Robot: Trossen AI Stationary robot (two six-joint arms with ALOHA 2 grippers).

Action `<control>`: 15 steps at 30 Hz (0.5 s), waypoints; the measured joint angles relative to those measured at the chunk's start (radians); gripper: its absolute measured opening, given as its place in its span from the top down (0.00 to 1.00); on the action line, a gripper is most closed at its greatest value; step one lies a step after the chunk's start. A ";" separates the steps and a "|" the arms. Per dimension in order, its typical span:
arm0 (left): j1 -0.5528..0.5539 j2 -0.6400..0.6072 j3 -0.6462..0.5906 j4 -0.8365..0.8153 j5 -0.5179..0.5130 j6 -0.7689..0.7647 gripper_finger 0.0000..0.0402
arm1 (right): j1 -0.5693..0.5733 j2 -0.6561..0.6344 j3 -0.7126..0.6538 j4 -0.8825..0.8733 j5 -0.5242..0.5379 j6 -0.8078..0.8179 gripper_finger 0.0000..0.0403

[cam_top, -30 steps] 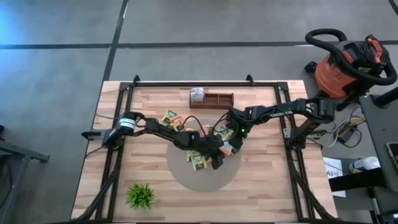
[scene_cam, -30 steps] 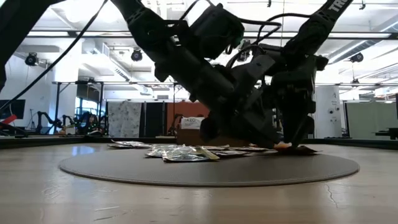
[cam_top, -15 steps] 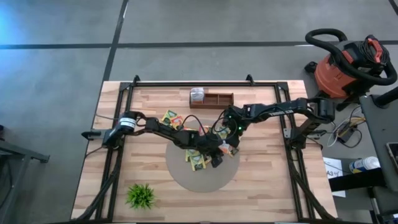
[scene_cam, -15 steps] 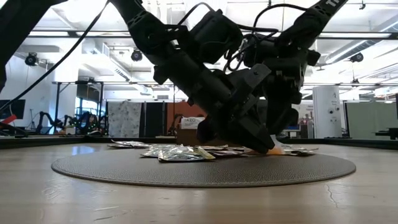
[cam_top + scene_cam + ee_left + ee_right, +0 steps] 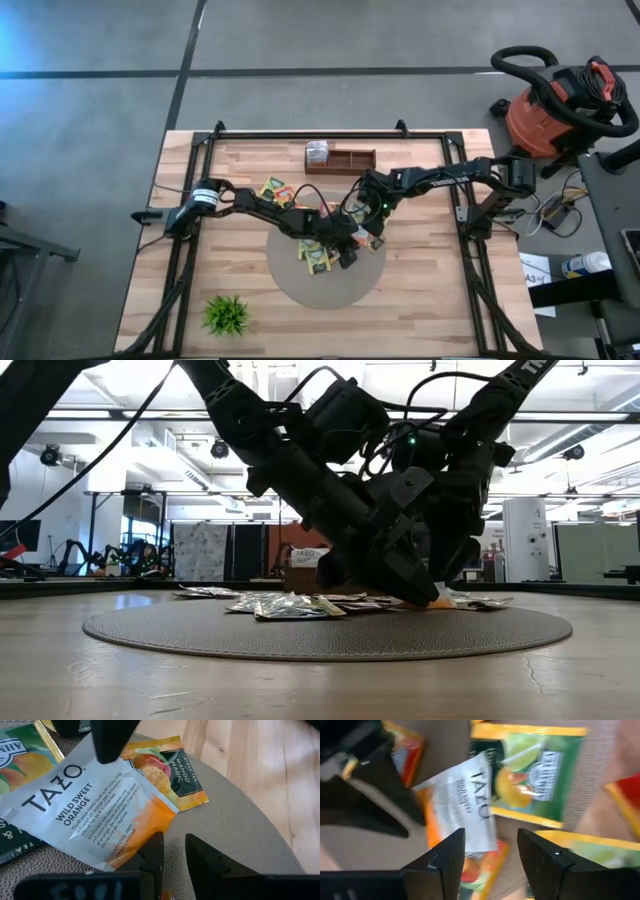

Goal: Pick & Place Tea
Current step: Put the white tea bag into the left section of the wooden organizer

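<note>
showing both grippers crowded over the pile of tea sachets (image 5: 318,252) on the round grey mat (image 5: 330,290), near the middle of the wooden table (image 5: 420,300). you have the left gripper (image 5: 347,258) low at the pile's right edge, fingers (image 5: 150,857) set narrowly apart with only mat between them; it holds nothing, and its tips sit just beside the corner of the white and orange sachet (image 5: 95,815), probably placed to slide under that loose edge. the right gripper (image 5: 378,237) hangs above the same sachet (image 5: 462,812) with its fingers (image 5: 447,855) partly open and empty, likely waiting to come down or keeping clear. a mango sachet (image 5: 172,775) lies partly beneath the white one. more sachets (image 5: 275,189) lie off the mat, well apart from the brown tray (image 5: 350,158) at the table's far edge, which looks like the intended drop place. no sachet is lifted yet.
</note>
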State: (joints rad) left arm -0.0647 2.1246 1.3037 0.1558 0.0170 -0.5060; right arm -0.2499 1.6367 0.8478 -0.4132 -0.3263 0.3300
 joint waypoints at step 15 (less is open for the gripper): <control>0.001 0.037 0.002 0.030 0.000 0.000 0.81 | 0.001 0.002 -0.001 0.015 -0.062 -0.029 0.56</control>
State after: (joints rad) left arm -0.0635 2.1617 1.3060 0.1860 0.0166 -0.5064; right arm -0.2489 1.6382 0.8471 -0.3986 -0.3886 0.3009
